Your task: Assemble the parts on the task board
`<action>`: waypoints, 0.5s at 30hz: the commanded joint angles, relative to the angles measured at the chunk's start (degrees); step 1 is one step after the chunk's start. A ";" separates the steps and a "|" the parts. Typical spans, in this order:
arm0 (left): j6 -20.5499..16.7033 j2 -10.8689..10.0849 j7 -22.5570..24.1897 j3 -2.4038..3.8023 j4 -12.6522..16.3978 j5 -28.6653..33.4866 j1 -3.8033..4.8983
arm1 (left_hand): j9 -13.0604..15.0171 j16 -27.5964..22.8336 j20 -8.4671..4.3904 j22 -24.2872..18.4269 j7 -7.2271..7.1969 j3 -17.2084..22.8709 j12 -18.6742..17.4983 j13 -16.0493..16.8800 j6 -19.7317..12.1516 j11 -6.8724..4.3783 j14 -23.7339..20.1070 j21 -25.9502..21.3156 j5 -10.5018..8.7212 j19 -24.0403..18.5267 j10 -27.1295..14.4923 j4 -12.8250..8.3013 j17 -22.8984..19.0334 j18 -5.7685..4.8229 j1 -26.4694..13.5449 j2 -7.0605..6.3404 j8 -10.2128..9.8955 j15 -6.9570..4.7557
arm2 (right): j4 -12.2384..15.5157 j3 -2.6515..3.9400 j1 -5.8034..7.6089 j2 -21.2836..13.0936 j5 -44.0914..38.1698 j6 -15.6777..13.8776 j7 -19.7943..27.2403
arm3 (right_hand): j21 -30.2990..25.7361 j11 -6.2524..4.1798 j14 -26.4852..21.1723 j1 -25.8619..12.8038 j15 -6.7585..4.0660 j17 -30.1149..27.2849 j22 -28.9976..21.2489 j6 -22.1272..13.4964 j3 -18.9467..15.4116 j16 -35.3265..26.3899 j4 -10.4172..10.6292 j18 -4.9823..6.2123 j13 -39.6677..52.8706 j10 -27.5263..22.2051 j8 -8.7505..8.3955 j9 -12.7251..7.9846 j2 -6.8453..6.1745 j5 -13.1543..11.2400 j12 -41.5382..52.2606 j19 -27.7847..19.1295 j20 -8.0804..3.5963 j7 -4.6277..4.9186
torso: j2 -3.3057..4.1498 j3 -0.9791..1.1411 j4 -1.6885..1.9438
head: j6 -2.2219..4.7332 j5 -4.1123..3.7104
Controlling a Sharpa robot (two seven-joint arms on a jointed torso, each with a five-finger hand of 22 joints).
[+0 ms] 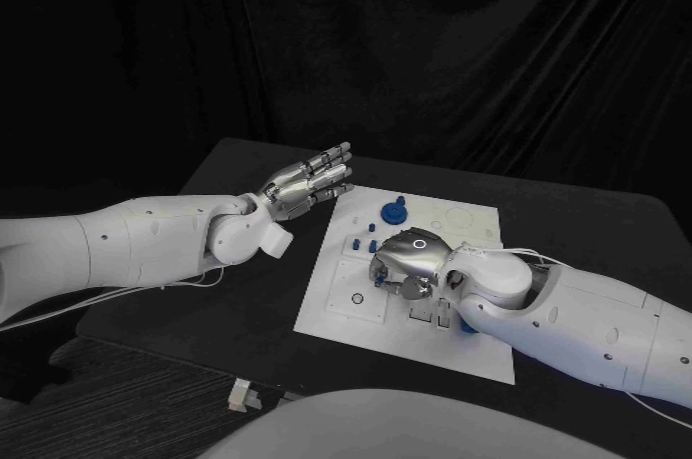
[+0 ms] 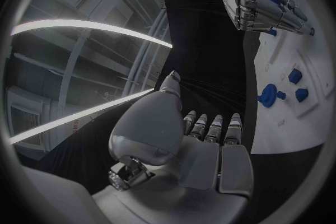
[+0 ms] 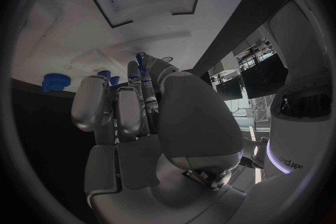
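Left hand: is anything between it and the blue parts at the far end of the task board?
Nothing visible. The left hand hovers open beside the task board's far left corner, and bare table and board lie between it and the blue parts. The right hand works nearer the board's middle.

Right hand (image 1: 408,262) blocks task board's (image 1: 476,219) centre.

A white rectangular task board (image 1: 433,324) lies at the frame's centre on the black table (image 1: 577,219). The silver right hand (image 1: 408,264) hovers over its middle, fingers curled among small blue parts (image 1: 392,214). The silver left hand (image 1: 307,186), fingers straight, hovers just upper left of the board.
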 commanded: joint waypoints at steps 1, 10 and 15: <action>0.96 0.15 0.25 0.06 0.00 0.40 -0.12 | 0.04 -0.39 0.28 0.04 0.26 -0.04 -0.20 -0.07 0.05 0.26 0.08 -0.16 0.38 0.00 -0.09 -0.29 -0.10 0.24 0.00 0.54 0.22 0.43 | 0.23 -0.01 -0.21 -0.19 -0.53 -0.83 -0.81 | -0.28 0.03 1.21 -0.09 0.31 0.00 8.62 -0.08 0.28 0.01 -0.03 -0.54 0.07 0.21 -0.01 0.09 -0.13 0.38 -0.10 -0.03 0.44 -0.03 | -0.04 0.00 0.00 | 0.00 0.12; 0.93 0.00 0.16 0.06 -0.05 0.40 -0.17 | 0.03 -0.39 0.32 0.07 0.24 -0.03 -0.20 -0.07 0.00 0.25 0.08 -0.15 0.42 0.01 -0.09 -0.30 -0.10 0.24 -0.01 0.61 0.21 0.46 | 0.46 -0.01 -0.21 -0.58 -0.53 -1.81 -0.87 | -0.33 0.02 1.18 -0.20 0.30 -0.10 8.61 0.04 0.34 -0.04 0.04 -0.52 0.09 0.31 0.00 0.13 0.05 0.50 -0.10 -0.06 0.44 -0.05 | 0.00 0.01 0.00 | 0.00 0.33; 0.84 -0.13 0.15 0.06 -0.02 0.40 -0.18 | 0.03 -0.39 0.37 0.11 0.23 -0.01 -0.20 -0.07 0.00 0.25 0.08 -0.14 0.45 0.02 -0.09 -0.30 -0.10 0.25 -0.01 0.69 0.21 0.50 | 0.65 -0.01 -0.20 -0.77 -0.53 -2.02 -0.95 | -0.34 0.04 1.19 -0.37 0.30 -0.06 8.60 -0.02 0.36 -0.03 0.13 -0.52 0.08 0.26 -0.09 0.12 0.11 0.71 -0.19 -0.07 0.44 -0.04 | -0.02 0.01 0.01 | 0.00 0.45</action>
